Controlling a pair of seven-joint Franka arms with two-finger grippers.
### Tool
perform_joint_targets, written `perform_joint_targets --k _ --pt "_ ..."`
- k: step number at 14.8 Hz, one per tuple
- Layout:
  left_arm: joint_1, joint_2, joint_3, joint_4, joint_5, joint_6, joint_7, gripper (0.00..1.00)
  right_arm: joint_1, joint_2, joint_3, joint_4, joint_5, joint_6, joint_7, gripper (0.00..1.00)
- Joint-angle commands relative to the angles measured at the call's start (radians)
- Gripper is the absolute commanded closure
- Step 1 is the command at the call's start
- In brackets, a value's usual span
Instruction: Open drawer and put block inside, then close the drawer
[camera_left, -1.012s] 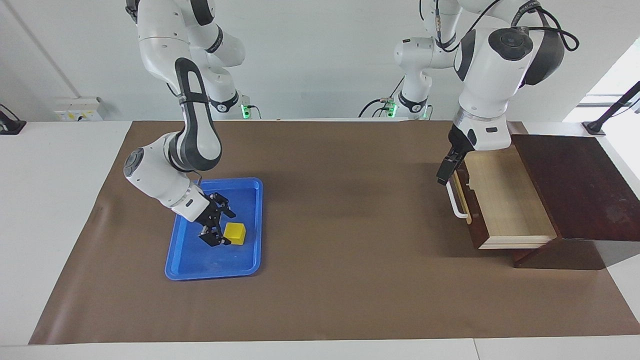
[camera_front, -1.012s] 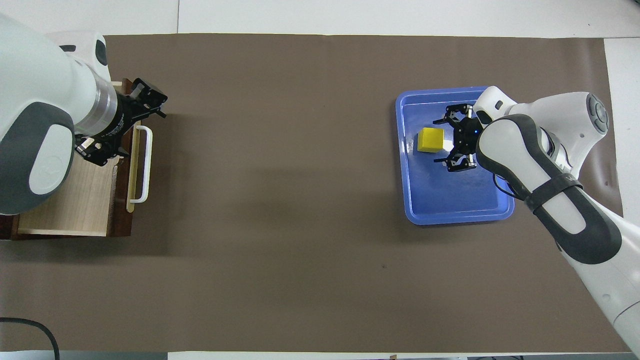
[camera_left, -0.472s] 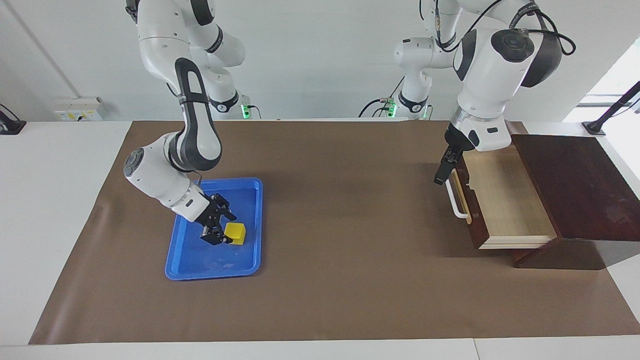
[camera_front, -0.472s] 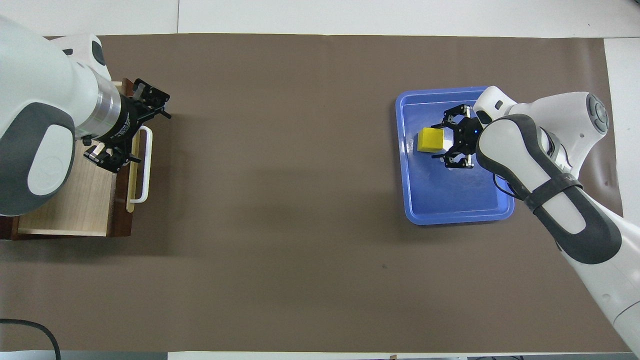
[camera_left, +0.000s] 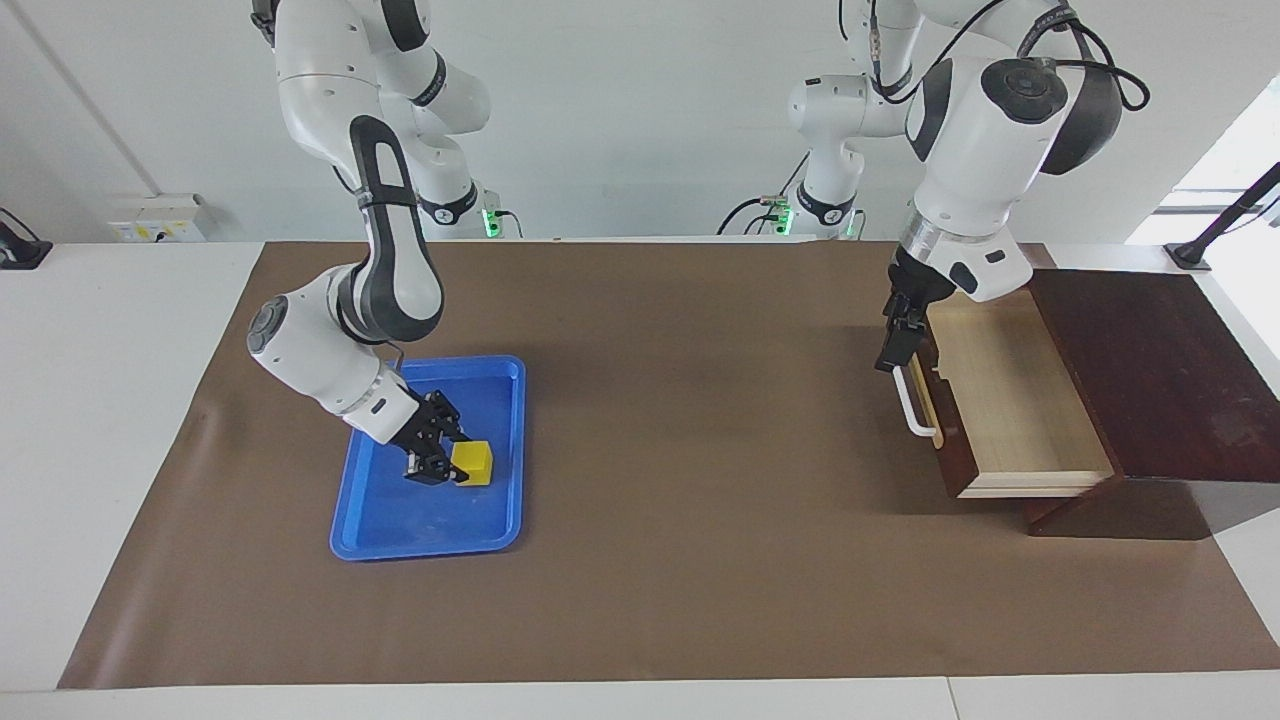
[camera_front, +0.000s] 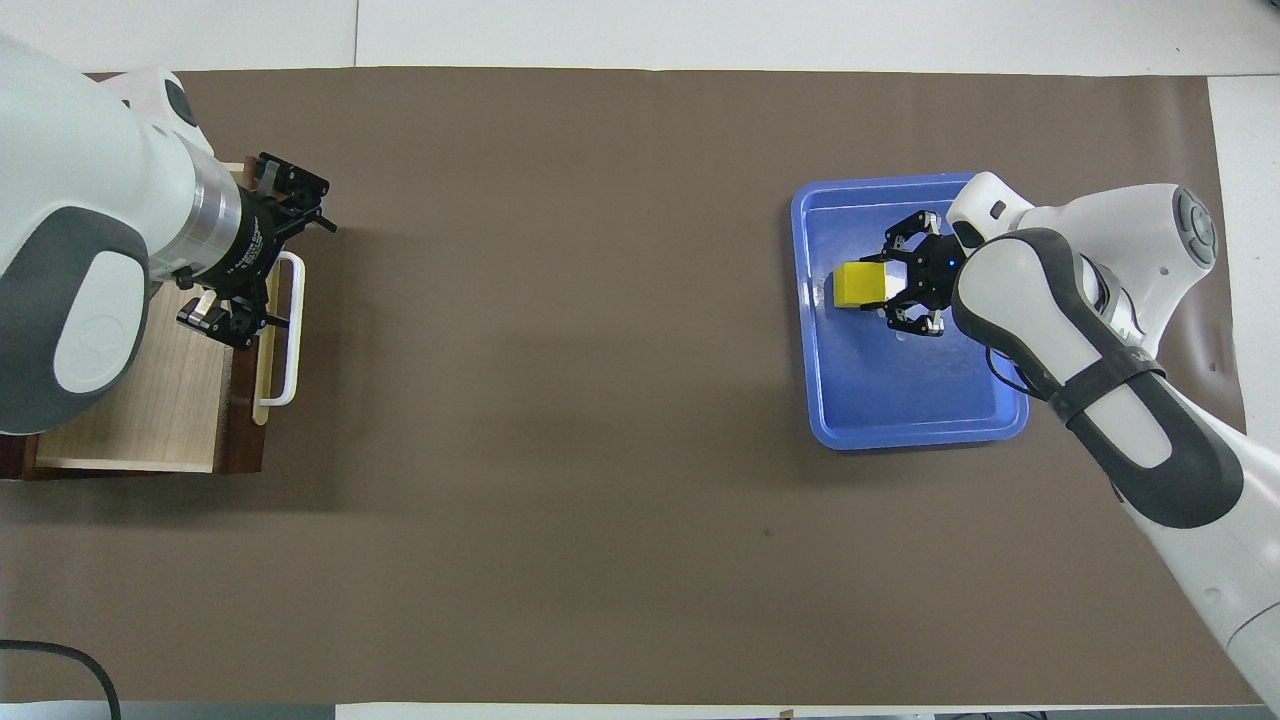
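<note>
A brown mat (camera_left: 640, 560) is covering the table, and at the left arm's end the dark box (camera_left: 1160, 380) is sitting with its drawer (camera_left: 1010, 400) pulled out, pale floor showing. The drawer's long axis is running nearer-to-farther from the robots, its front and white handle (camera_left: 912, 405) facing toward the right arm's end. The facing view is showing the box's top and full depth; in the overhead view the box is cut off at the edge and the left arm is covering much of the drawer (camera_front: 150, 400).

The blue tray (camera_left: 355, 520) is lying toward the right arm's end, long axis likewise nearer-to-farther. The block (camera_left: 472, 462) is resting in it, in the part farther from the robots.

The left gripper (camera_left: 893, 345) is hanging over the handle's end nearer the robots; its fingers are wide apart. The right gripper (camera_left: 445, 465) is sitting low in the tray with fingers spread around the block; the overhead view (camera_front: 880, 285) is showing one finger on each side, though contact is hard to make out.
</note>
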Motion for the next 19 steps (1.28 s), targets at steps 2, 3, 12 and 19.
perform_joint_targets --k 2,3,12,19 --pt "-0.007 -0.017 0.002 -0.028 -0.015 0.044 -0.149 0.00 0.003 -0.019 -0.003 0.022 0.028 -0.028 -0.016 1.00" --pt "-0.015 -0.008 0.000 -0.023 -0.019 0.036 -0.159 0.00 0.003 -0.025 -0.003 0.035 0.026 -0.056 -0.014 1.00" --pt "-0.143 0.231 0.009 0.236 0.036 -0.128 -0.466 0.00 0.044 -0.140 0.011 0.098 0.029 -0.291 0.122 1.00" --pt "-0.312 0.249 0.086 0.278 0.065 -0.150 -0.598 0.00 0.164 -0.140 0.034 0.173 0.014 -0.292 0.334 1.00"
